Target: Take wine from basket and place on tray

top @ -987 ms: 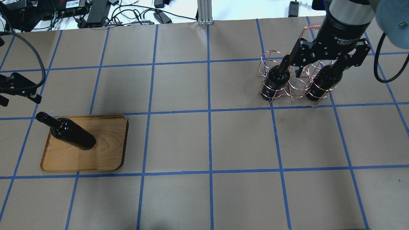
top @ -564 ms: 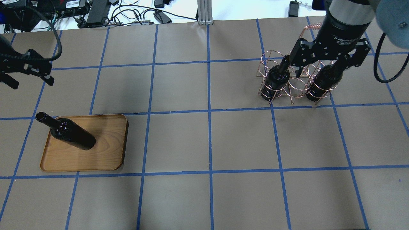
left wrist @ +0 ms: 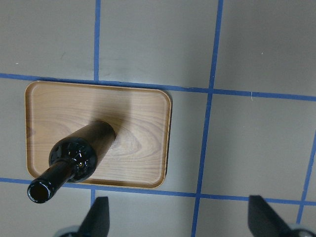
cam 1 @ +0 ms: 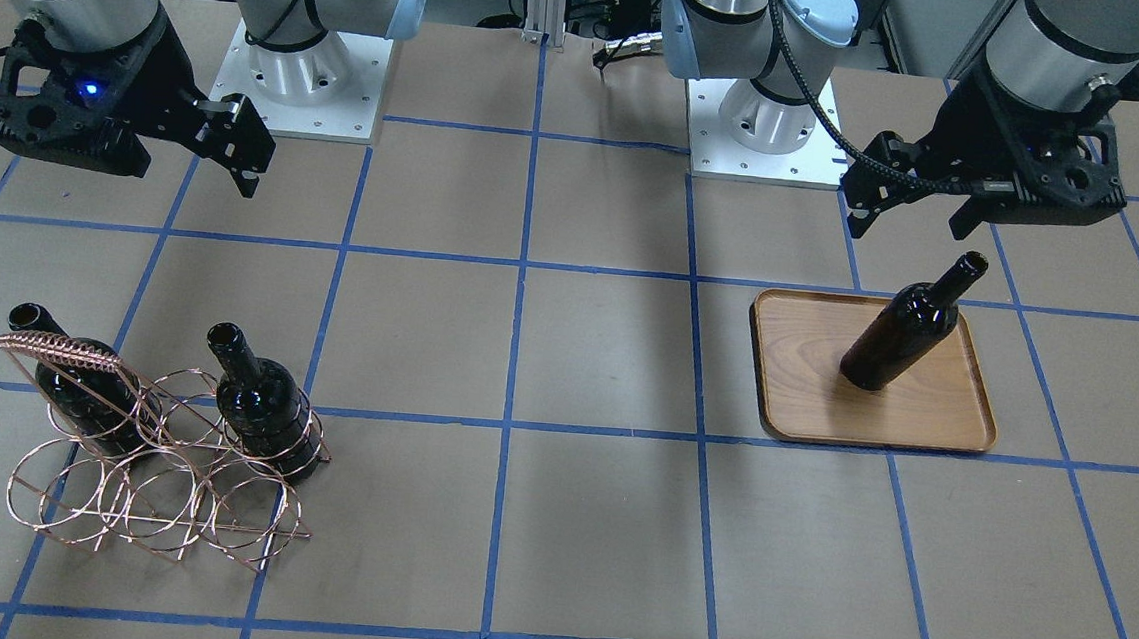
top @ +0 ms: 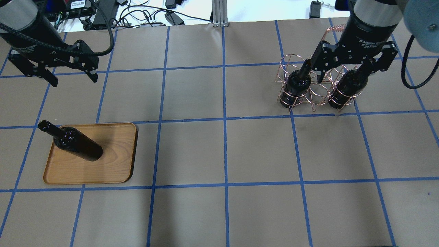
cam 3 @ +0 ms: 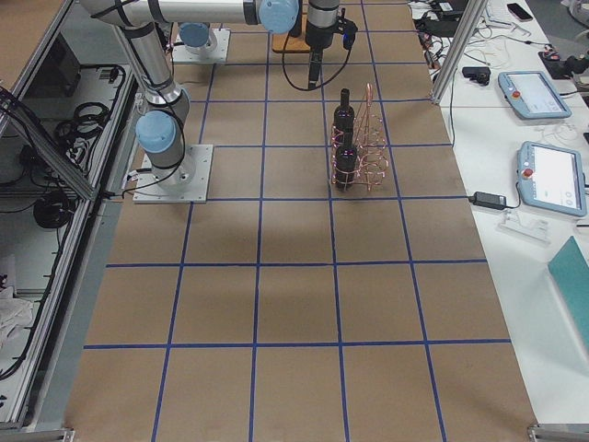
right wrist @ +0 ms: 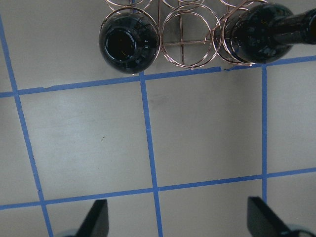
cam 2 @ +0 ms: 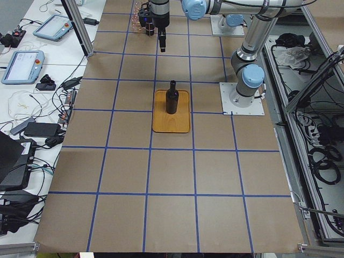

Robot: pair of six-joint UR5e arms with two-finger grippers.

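Left tool (top: 73,79) and right tool (right wrist: 178,217) both spread wide

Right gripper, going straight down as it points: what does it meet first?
Likely the bare table; in its wrist view the right gripper aims short of the basket, though depth is unclear.

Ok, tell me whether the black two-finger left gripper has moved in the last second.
Yes. In the overhead view the left gripper has swung in from the left edge, up and rightward, now beyond the flat light-brown wooden tray.
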